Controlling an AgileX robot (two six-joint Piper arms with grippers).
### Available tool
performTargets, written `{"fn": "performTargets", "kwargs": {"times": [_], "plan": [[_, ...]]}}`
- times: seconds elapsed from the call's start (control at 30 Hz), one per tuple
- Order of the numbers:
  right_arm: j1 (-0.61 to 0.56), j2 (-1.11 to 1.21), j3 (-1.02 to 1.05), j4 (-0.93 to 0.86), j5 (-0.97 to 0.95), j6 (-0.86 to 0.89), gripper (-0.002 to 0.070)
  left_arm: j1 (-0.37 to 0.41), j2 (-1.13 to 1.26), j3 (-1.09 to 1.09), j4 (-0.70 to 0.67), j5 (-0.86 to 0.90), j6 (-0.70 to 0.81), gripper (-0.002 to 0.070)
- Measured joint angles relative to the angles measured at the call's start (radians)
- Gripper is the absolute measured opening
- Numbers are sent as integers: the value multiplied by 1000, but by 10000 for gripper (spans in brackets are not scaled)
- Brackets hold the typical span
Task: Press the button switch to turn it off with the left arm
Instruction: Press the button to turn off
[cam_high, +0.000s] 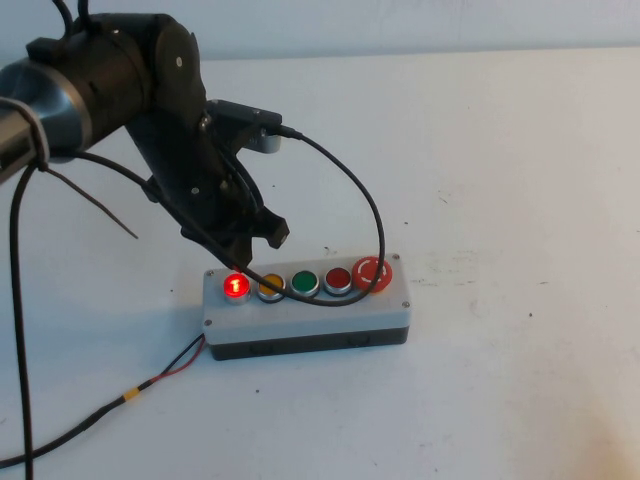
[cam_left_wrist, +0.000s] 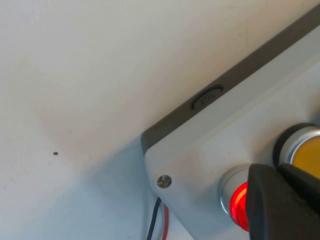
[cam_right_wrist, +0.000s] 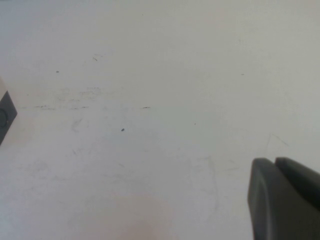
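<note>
The left pincer (cam_high: 243, 262) hung with its fingers pressed together, tips just above the button switch (cam_high: 236, 286), which glowed bright red at the cable end of the grey box (cam_high: 300, 310) on the white worktop (cam_high: 500, 150). The right pincer (cam_right_wrist: 282, 200), fingers likewise closed on nothing, hovered over bare worktop, showing only in its own wrist view.

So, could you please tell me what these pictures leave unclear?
- Contact: the black left hand is at the lit round red button; the wrist view's fingertips cover the touch point.
- Grey switch box: cut off by the left wrist view's edge.
- Right hand: over bare white table, outside the high view.
</note>
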Motion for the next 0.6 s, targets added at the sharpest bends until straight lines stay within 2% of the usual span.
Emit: {"fn": "performTargets", "kwargs": {"times": [0.3,0.6], "plan": [[0,0,0,0,0,0,-16,-45,-71,30,-24,4,-22,-3],[0,0,0,0,0,0,-16,-41,-59,42,15,5,-26,-3]]}}
